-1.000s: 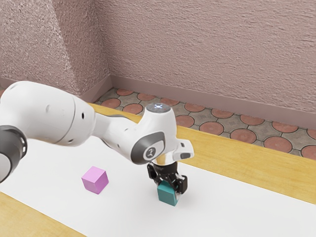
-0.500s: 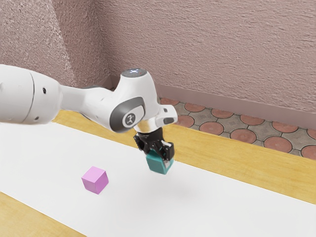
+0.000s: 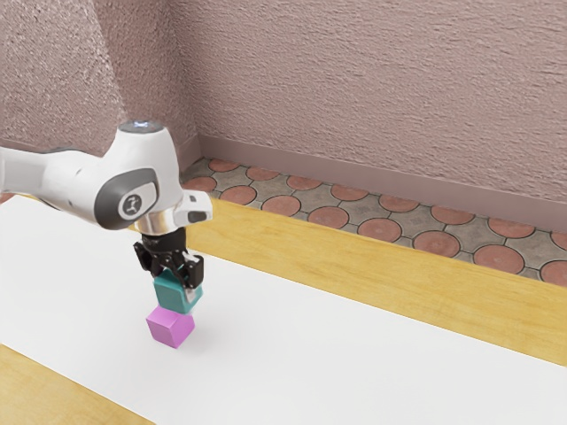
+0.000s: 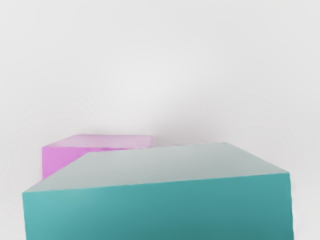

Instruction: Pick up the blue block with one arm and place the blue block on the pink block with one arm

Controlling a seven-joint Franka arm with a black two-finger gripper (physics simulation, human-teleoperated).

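1. State: the fingers (image 3: 175, 274) are clamped on the blue block (image 3: 177, 297) from two sides. The pink block (image 3: 168, 329) sits directly beneath the fingers on the white worktop (image 3: 354, 354). Whether the two blocks touch cannot be told.
2. Alignment: in the wrist view, the blue block (image 4: 160, 200) overlaps the pink block (image 4: 80, 150) only partly. The pink block's far corner shows past one edge.
3. Risk: releasing with this offset may leave the blue block overhanging, so it tips or slides off.
4. Risk: pressing down too far may push the pink block sideways.
5. Change: one second ago the fingers held the blue block at the worktop, well apart from the pink block. Half a second ago it was lifted and mid-transfer. The arm has now carried it over the pink block.
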